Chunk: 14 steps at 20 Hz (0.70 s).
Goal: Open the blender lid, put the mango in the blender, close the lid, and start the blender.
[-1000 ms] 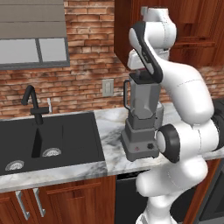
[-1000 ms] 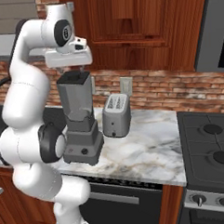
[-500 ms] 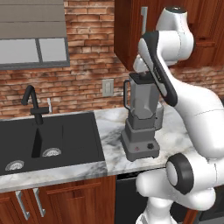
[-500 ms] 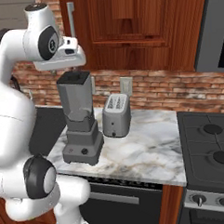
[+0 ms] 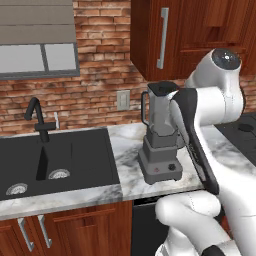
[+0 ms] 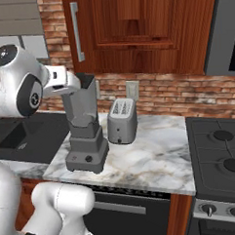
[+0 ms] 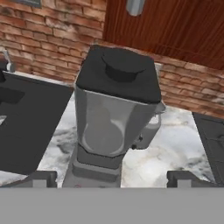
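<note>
The gripper point(image 7: 112, 177) is spread wide, holding nothing, in front of and apart from the blender point(image 7: 111, 131). The grey blender stands on the marble counter point(image 6: 141, 162), its black blender lid point(image 7: 120, 72) seated on top.

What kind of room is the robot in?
It looks like a kitchen. There is a black sink with a tap set in a marble counter, a blender and a toaster standing on that counter, and a stove with knobs beside it.
</note>
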Tool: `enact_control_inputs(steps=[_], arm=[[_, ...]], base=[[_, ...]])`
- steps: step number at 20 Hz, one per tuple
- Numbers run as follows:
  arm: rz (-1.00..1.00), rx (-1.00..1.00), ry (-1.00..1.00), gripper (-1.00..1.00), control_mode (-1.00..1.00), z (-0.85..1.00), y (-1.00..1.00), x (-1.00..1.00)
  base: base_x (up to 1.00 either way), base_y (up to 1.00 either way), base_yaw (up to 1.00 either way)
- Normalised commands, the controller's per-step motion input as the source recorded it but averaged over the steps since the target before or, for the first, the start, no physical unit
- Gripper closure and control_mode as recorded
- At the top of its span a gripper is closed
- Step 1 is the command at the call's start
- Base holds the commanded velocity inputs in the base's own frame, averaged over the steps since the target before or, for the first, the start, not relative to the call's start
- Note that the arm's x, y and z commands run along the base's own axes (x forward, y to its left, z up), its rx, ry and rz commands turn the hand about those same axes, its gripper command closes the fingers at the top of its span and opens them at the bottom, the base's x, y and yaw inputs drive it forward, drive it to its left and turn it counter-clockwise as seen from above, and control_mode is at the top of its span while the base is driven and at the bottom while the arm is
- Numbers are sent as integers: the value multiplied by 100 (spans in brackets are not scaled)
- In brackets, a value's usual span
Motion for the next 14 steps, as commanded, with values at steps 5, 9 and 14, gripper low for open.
enact_control_inputs(steps=[5,9,14], arm=[[-13,-27,-9,-100,-100,-67,18,-47],[-15,-30,-2,-100,-100,-67,28,-22],[-18,-25,3,-100,-100,-45,31,0]], base=[[0,0,0],[0,0,0],[0,0,0]])
